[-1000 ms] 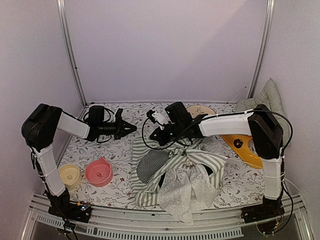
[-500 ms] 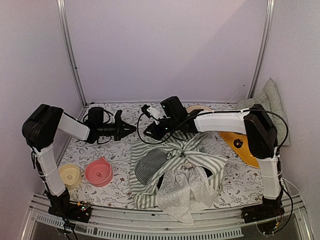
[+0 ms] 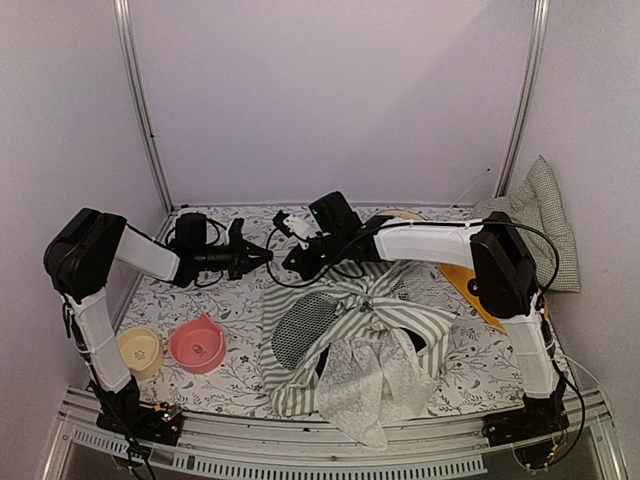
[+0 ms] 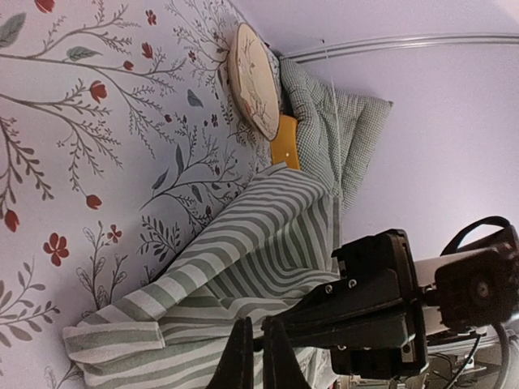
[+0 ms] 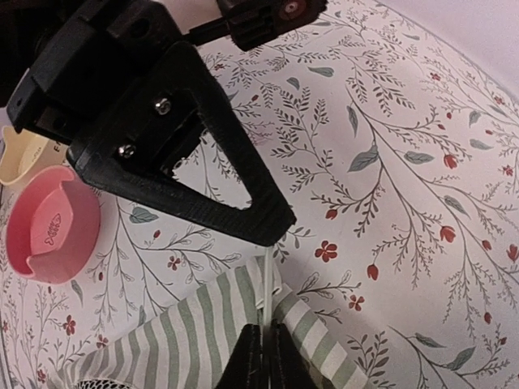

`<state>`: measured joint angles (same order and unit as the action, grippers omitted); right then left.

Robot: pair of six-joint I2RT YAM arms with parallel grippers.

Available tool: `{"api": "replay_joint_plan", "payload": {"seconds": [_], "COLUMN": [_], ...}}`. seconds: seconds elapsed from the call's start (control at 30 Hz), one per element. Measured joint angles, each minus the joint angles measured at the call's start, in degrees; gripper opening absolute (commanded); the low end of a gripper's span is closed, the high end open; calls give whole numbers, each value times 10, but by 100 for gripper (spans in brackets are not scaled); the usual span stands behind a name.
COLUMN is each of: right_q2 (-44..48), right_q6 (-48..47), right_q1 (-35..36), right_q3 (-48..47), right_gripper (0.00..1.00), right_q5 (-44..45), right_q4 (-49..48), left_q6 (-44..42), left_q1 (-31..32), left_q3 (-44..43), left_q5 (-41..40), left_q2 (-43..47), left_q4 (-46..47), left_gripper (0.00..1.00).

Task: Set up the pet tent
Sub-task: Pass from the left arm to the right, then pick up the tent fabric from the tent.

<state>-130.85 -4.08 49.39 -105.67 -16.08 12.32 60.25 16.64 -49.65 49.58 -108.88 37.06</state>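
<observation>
Table lay under both hands | pet tent slumped flat beneath right hand, striped edge just under its fingers | right hand clamped on tent's white pole | left hand fingers together, tip at pole's far end, grip there unclear

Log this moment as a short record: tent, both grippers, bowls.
pet tent: collapsed in a heap, mesh window facing up
right gripper: shut on the white pole at the tent's edge
left gripper: shut, tip at that pole's far end; grip unclear
pink bowl: left of the tent, apart from it
cream bowl: just left of the pink bowl
</observation>
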Motion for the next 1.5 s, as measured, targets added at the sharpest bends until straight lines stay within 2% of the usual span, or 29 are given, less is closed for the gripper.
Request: {"api": "replay_joint_plan", "payload": {"seconds": [0.1, 0.2, 0.27, 0.3, 0.43, 0.63, 0.83, 1.0, 1.1, 1.23, 1.5], "right_q2": [0, -1, -1, -1, -1, -1, -1, -1, -1, -1, -1], "right_q6": [5, 4, 4, 4, 4, 5, 7, 10, 12, 13, 13], "right_q1": [1, 1, 1, 1, 2, 3, 4, 4, 4, 4, 4], "right_q3": [-1, -1, -2, -2, -2, -2, -2, -2, -2, -2, -2], "right_gripper": [0, 0, 0, 0, 0, 0, 0, 0, 0, 0, 0], "right_q5": [6, 6, 8, 9, 15, 20, 20, 20, 20, 20, 20], "right_q4": [6, 6, 3, 2, 0, -7, -10, -11, -12, -12, -11], "left_q6": [0, -3, -16, -22, -58, -85, -88, -88, -83, -78, -67], "left_q1": [0, 0, 1, 3, 3, -16, -10, 2, 8, 14, 15], "left_q3": [2, 3, 6, 10, 42, 92, 90, 51, 32, 23, 20], "left_q5": [0, -2, -3, -7, -43, -78, -86, -89, -83, -82, -93], "left_q2": [0, 0, 0, 2, 21, 23, -6, -37, -58, -73, -79], "left_q4": [0, 0, -5, -12, -57, -92, -92, -89, -75, -71, -55], "left_gripper": [1, 27, 35, 36, 31, 31, 34, 34, 26, 0, 0]}}
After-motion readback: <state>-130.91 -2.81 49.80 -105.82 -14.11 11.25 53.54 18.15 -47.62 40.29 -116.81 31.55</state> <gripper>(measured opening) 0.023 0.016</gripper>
